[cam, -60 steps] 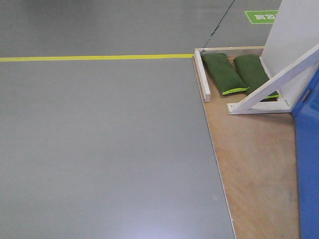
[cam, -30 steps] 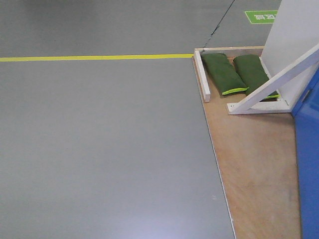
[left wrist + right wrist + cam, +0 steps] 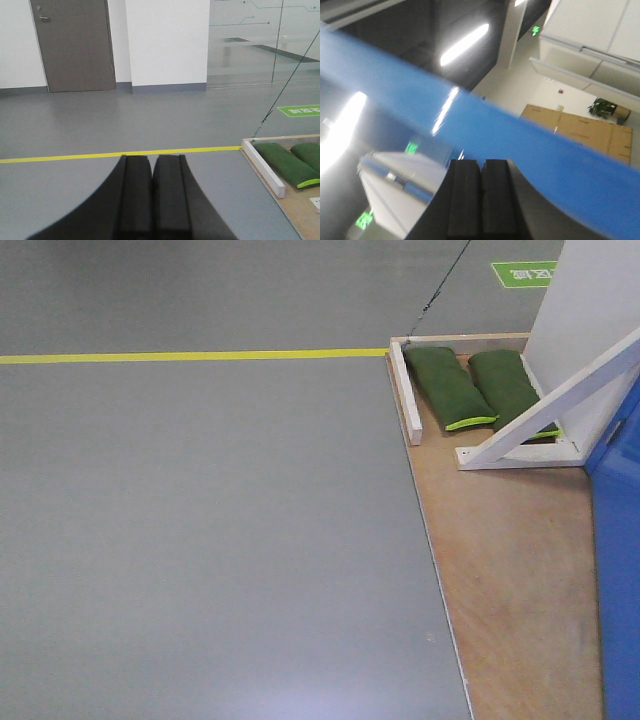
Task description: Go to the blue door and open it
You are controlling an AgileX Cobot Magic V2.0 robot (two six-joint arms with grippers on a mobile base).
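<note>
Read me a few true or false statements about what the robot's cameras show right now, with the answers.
1. Two green bags lie side by side on the wooden platform. True.
2. The left claw is wide open. False: its fingers are pressed together, with nothing between them.
3. A yellow line crosses the grey floor. True.
4. The blue door fills the middle of the front view. False: it shows only at the right edge.
5. The right claw grips a lever handle. False: it is shut on nothing, and no handle shows in its view.
</note>
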